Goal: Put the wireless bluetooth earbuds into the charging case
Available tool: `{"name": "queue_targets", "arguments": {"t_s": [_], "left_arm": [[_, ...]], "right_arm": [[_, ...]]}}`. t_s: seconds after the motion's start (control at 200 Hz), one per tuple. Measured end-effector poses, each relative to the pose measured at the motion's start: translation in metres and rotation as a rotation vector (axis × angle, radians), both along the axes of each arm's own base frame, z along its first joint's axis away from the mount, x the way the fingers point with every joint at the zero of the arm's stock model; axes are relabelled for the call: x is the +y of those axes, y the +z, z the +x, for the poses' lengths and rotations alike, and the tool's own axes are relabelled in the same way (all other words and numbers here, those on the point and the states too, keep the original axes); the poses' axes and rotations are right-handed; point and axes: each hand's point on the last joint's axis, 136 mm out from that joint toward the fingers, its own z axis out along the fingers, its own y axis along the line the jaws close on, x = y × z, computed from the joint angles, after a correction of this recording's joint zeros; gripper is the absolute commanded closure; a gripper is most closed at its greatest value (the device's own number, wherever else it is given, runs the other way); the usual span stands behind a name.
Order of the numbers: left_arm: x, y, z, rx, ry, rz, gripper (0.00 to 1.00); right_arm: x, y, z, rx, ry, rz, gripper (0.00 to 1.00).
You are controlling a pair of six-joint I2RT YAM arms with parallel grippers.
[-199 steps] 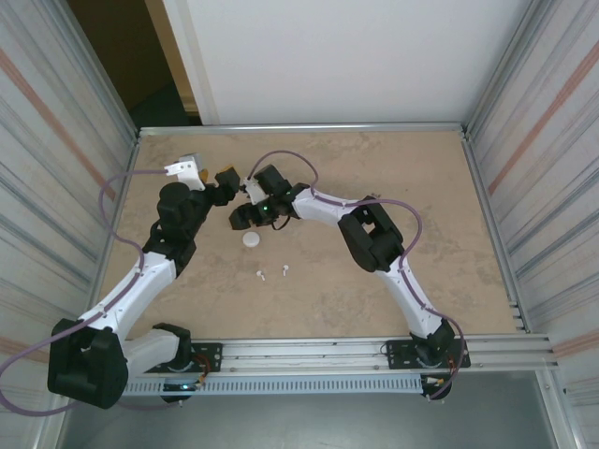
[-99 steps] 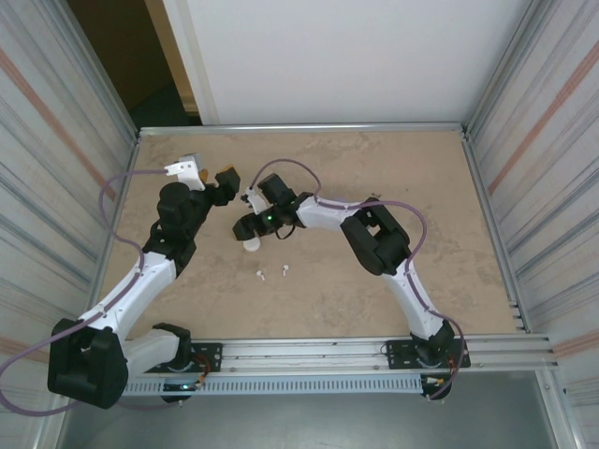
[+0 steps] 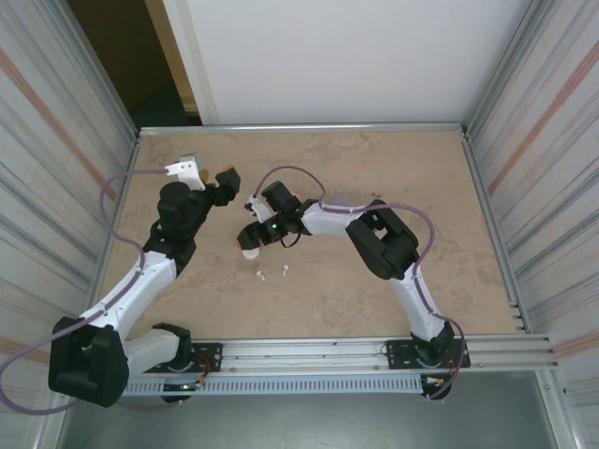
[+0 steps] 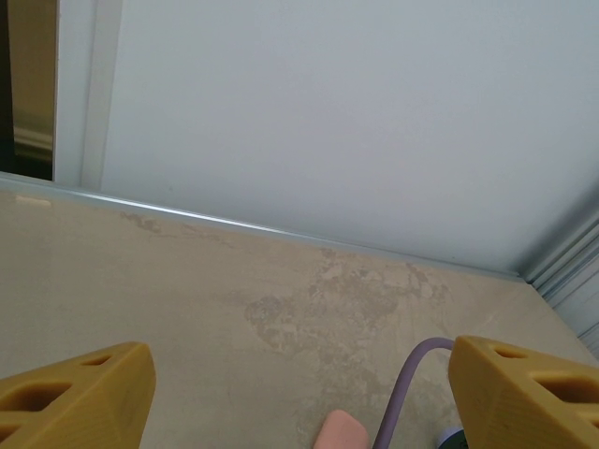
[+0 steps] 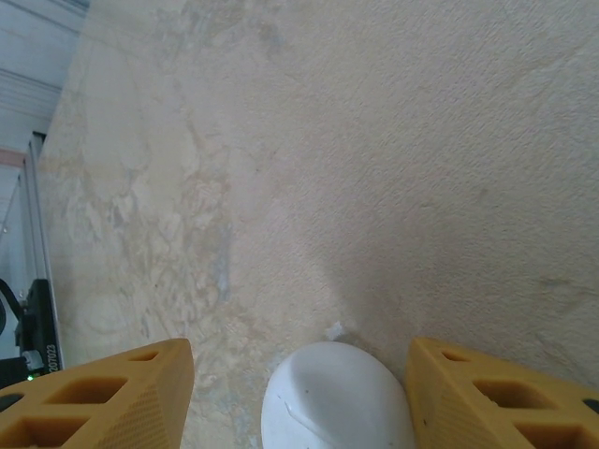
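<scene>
Pictured from above at the far left of the beige, stone-patterned table [image 3: 393,281]: the left gripper [image 3: 208,172], pointed toward the far wall, with jaws spread wide. Seen through the left wrist camera as two yellow fingers [image 4: 75,393] well apart at the lower corners, facing bare tabletop and the white back wall [image 4: 328,122]. Low between them, farther out on the table: a purple cable [image 4: 404,388] and the rounded top of a pink object [image 4: 342,432], too cropped to identify.

Just to the right, toward the table's middle: the right gripper [image 3: 250,234], hanging just over a closed-looking white charging case [image 3: 249,252]. Shown by the right wrist camera with jaws spread to either side of the case's smooth white dome, not pinching it: a clear strip of table between the case and one yellow finger [image 5: 94,398], the other finger at or almost at the case's edge, contact impossible to tell. Just beyond the case, a tiny pale speck [image 5: 334,329], too small to identify.

Nearer the arms' bases, on bare table apart from the case: the left white earbud [image 3: 262,275] and the right white earbud [image 3: 284,269], just beside each other, both lying outside the case and clear of both grippers.
</scene>
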Motion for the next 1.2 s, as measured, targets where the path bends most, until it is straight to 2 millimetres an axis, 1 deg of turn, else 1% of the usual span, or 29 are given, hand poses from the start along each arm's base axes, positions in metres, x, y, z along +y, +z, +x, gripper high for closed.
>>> {"name": "queue_targets", "arguments": {"t_s": [0.085, 0.466, 0.641, 0.767, 0.827, 0.877, 0.967, 1.022, 1.082, 1.138, 1.203], "left_arm": [[0.0, -0.001, 0.0, 0.003, -0.001, 0.001, 0.18], [0.0, -0.001, 0.0, 0.003, -0.001, 0.001, 0.18], [0.0, -0.001, 0.0, 0.003, -0.001, 0.001, 0.18], [0.0, -0.001, 0.0, 0.003, -0.001, 0.001, 0.18], [0.0, -0.001, 0.0, 0.003, -0.001, 0.001, 0.18], [0.0, -0.001, 0.0, 0.003, 0.0, 0.001, 0.18], [0.0, -0.002, 0.0, 0.005, 0.0, 0.002, 0.18], [0.0, -0.002, 0.0, 0.007, 0.0, 0.003, 0.18], [0.0, -0.003, 0.0, 0.009, 0.0, 0.003, 0.18], [0.0, -0.003, 0.0, 0.01, 0.0, 0.004, 0.18], [0.0, -0.003, 0.0, 0.009, 0.001, 0.004, 0.17]], "right_arm": [[0.0, 0.0, -0.002, -0.01, 0.001, -0.008, 0.4], [-0.01, -0.003, -0.022, -0.017, 0.017, -0.069, 0.39], [-0.012, -0.003, -0.024, -0.035, 0.021, -0.091, 0.37], [-0.017, -0.001, -0.022, -0.074, 0.021, -0.114, 0.33], [-0.019, 0.004, -0.02, -0.105, 0.02, -0.121, 0.31], [-0.022, 0.011, -0.018, -0.137, 0.019, -0.125, 0.27], [-0.026, 0.027, -0.016, -0.217, 0.033, -0.117, 0.22], [-0.03, 0.038, -0.015, -0.277, 0.042, -0.11, 0.21], [-0.035, 0.048, -0.017, -0.347, 0.059, -0.102, 0.17], [-0.04, 0.055, -0.02, -0.419, 0.085, -0.092, 0.11], [-0.045, 0.059, -0.026, -0.501, 0.128, -0.088, 0.09]]}}
